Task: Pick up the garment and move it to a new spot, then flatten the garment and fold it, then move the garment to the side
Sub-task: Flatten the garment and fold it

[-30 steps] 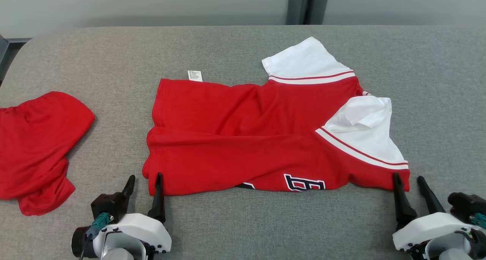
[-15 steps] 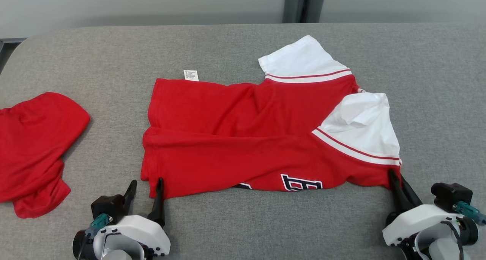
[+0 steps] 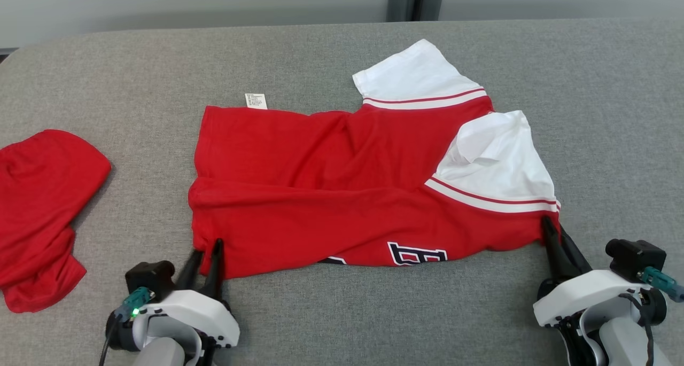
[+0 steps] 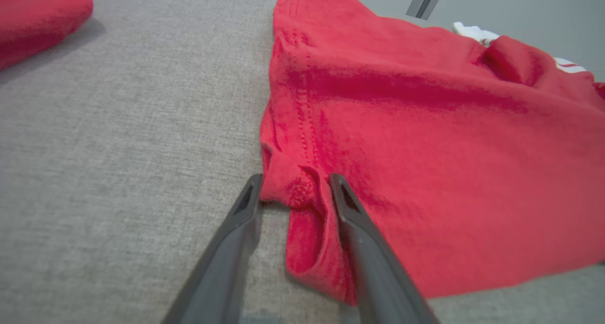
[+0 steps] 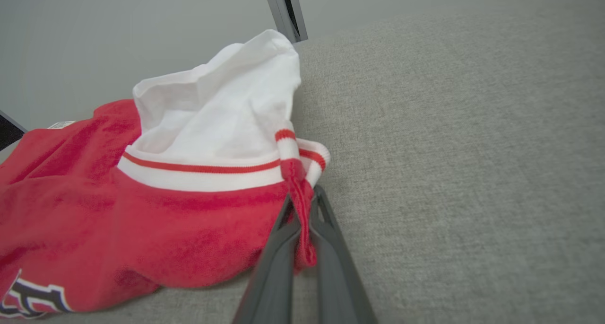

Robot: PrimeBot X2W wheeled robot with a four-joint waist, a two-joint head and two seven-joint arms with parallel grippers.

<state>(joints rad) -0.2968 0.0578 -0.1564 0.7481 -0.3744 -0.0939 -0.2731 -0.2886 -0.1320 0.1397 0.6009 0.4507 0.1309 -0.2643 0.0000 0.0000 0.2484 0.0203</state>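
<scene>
Garment (image 3: pixel 331 195) is pinched near-right by right gripper (image 3: pixel 551 228); left gripper (image 3: pixel 206 248), jaws apart astride near-left corner, should clamp before lifting.

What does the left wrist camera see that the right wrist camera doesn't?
Left wrist view, not the right one: the left gripper, with its fingers on either side of the shirt at its red hem corner, and another red cloth far off in the corner. Right wrist view, not the left one: the right gripper pinched shut on the shirt's corner just below the white sleeve, plus dark lettering. Both: the same red shirt lying on the grey table.
</scene>
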